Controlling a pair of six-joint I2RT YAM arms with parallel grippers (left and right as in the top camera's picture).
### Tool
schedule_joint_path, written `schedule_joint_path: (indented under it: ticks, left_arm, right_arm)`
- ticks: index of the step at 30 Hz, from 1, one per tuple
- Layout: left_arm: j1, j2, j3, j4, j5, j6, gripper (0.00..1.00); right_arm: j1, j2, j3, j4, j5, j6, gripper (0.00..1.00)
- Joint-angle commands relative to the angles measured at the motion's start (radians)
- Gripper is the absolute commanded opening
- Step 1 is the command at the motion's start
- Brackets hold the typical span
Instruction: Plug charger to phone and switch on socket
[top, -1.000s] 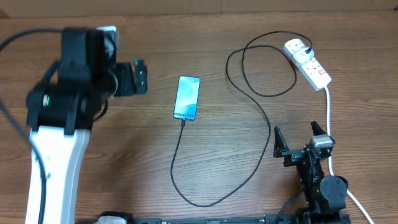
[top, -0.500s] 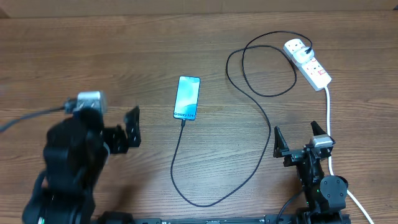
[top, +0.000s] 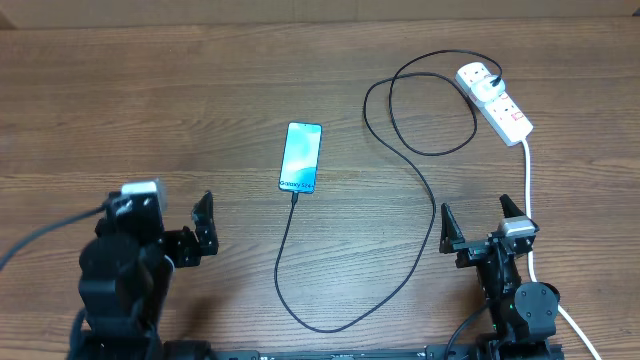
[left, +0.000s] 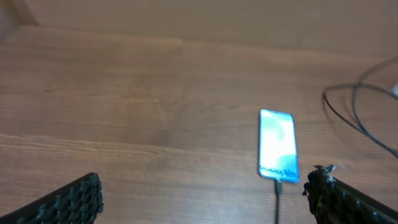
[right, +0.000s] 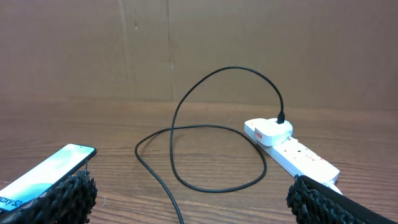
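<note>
Nearest the robot's base, the left gripper (left: 205, 177) is hovering over bare wooden table (top: 150, 100), its two fingers standing wide apart and holding nothing. In its wrist view the textured black fingertips (left: 74, 200) are showing at the two lower corners, with the phone between them further out. On the other side, the right gripper (top: 477, 212) is also sitting low at the near edge, its jaws spread wide and empty. A thick white cord (top: 527, 190) is running past just beside its right finger.

Between the two arms, the charger (top: 320, 328) is lying as a long thin black cable. It is swinging toward the near edge in a deep loop, then climbing away past the right gripper's left finger.

Beyond that loop, near the middle of the table, the phone (top: 301, 157) is lying flat and face up. Its light blue screen is glowing, with dark text at the near end. The cable's tip is meeting the phone's near short edge and appears to be seated there.

Further back on the right, the cable is curling into a wide ring that crosses over itself. At the far right, the socket (top: 500, 105) is lying at an angle with red markings on top. The charger's white plug head (top: 478, 78) is sitting in its far outlet. Whether its switch is on I cannot tell.
</note>
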Motion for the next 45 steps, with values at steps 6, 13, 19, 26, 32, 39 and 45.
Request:
schedule_joint_path:
  ticks: [6, 13, 19, 26, 32, 39, 45]
  left_arm:
    - [0.04, -0.227, -0.28, 0.248, -0.006, -0.014, 1.0]
    - [0.04, -0.357, -0.472, 0.45, -0.005, -0.014, 1.0]
    - [0.037, -0.438, -0.592, 0.581, 0.024, -0.014, 1.0]
    - [0.037, -0.525, -0.705, 0.674, 0.033, -0.014, 1.0]
    - [0.037, -0.525, -0.75, 0.71, 0.039, -0.027, 1.0]
    - [0.037, -0.525, -0.8, 0.793, 0.036, -0.025, 1.0]
    - [0.037, -0.525, -0.8, 0.781, 0.036, -0.021, 1.0]
  right_arm:
    - [0.005, -0.01, -0.01, 0.005, 0.009, 0.005, 1.0]
    - [0.005, -0.01, -0.01, 0.005, 0.009, 0.005, 1.0]
    - [0.005, -0.01, -0.01, 0.005, 0.009, 0.005, 1.0]
    - [0.005, -0.01, -0.01, 0.005, 0.009, 0.005, 1.0]
    - [0.005, -0.01, -0.01, 0.005, 0.009, 0.005, 1.0]
    - [0.005, -0.01, -0.01, 0.005, 0.01, 0.005, 1.0]
    - [0.005, -0.01, -0.01, 0.005, 0.009, 0.005, 1.0]
